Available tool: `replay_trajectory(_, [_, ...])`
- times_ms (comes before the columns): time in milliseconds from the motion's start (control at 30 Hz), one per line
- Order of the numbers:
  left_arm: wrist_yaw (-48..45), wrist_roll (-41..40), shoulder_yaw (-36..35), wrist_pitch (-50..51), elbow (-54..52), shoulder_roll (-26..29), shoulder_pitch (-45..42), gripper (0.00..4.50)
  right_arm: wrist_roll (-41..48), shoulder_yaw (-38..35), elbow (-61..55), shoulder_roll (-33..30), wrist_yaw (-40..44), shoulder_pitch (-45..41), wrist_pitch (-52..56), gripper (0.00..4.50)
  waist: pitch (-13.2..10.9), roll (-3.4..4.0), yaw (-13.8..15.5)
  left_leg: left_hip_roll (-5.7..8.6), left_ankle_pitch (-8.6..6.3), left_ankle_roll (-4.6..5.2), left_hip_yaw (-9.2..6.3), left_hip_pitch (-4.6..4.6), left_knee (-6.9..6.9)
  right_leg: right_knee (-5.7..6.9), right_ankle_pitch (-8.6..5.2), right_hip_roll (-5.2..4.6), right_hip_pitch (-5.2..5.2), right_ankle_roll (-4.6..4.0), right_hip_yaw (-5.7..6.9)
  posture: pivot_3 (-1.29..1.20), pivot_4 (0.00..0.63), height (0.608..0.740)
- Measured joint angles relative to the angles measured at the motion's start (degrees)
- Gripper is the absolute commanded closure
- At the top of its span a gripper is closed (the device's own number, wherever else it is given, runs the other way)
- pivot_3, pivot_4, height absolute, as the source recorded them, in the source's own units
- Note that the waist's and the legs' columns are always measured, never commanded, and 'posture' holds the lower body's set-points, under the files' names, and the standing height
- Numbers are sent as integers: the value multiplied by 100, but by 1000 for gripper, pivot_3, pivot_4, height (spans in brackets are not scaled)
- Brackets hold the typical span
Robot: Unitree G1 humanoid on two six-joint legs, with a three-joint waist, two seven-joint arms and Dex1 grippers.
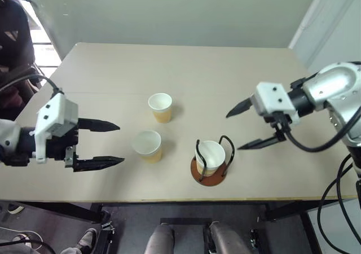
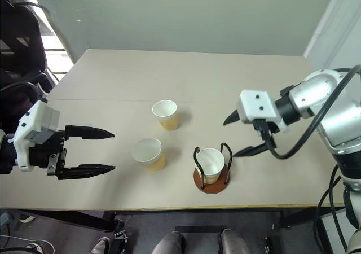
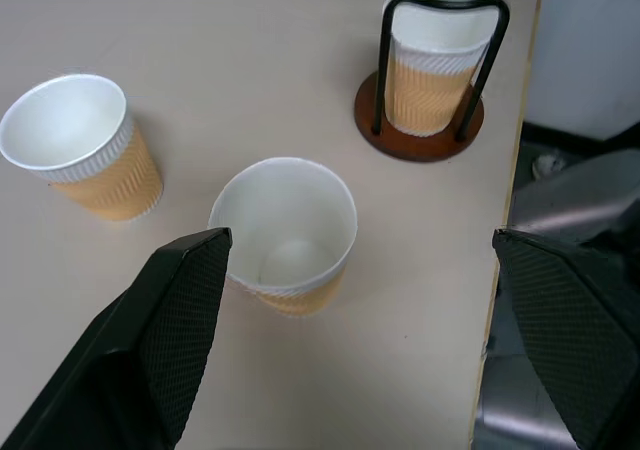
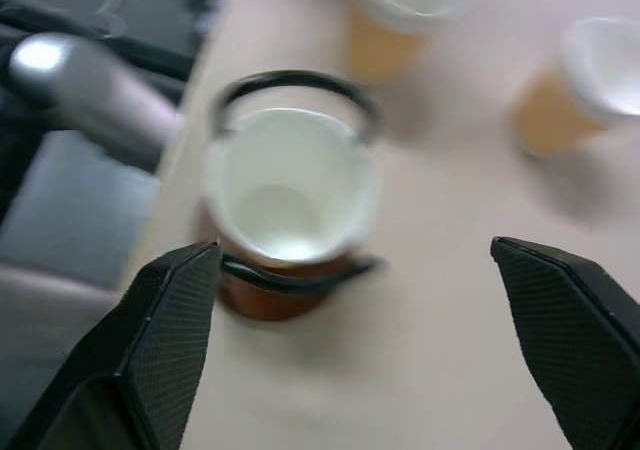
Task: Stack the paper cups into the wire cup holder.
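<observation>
A pale beige table with a faint seam across it stands before a plain grey-green wall. Near its front edge sits the wire cup holder, a round rust-brown disc with two black wire loops, and one ribbed tan paper cup stands upright inside it (white within, rolled rim). The right gripper hovers just beside the holder, jaws released and spread wide, holding nothing. Two more paper cups stand loose: the nearer cup lies just ahead of the left gripper, whose jaws are also spread and empty; the farther cup stands beyond it.
</observation>
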State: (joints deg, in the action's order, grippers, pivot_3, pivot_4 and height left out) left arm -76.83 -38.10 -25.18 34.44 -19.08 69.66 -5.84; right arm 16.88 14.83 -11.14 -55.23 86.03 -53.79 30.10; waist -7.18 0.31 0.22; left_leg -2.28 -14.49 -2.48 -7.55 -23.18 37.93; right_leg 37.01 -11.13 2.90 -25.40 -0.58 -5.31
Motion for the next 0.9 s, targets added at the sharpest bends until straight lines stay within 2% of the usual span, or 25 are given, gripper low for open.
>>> replay_trajectory(333, [-29, 380, 1619, -279, 269, -286, -1209, 0, -43, -295, -91, -195, -280, 222, 101, 31, 0, 0, 18, 0, -1, 0, -2, -14, 1, -2, 3, -1, -11, 5, 6, 0, 150, 740])
replay_trajectory(900, [68, 1593, 3017, -693, 553, -642, -1914, 0, 99, -493, -430, -411, -419, 401, 408, 31, 0, 0, 29, 2, -1, 2, -2, -21, 14, -7, 13, -2, -10, 26, 4, 0, 150, 740])
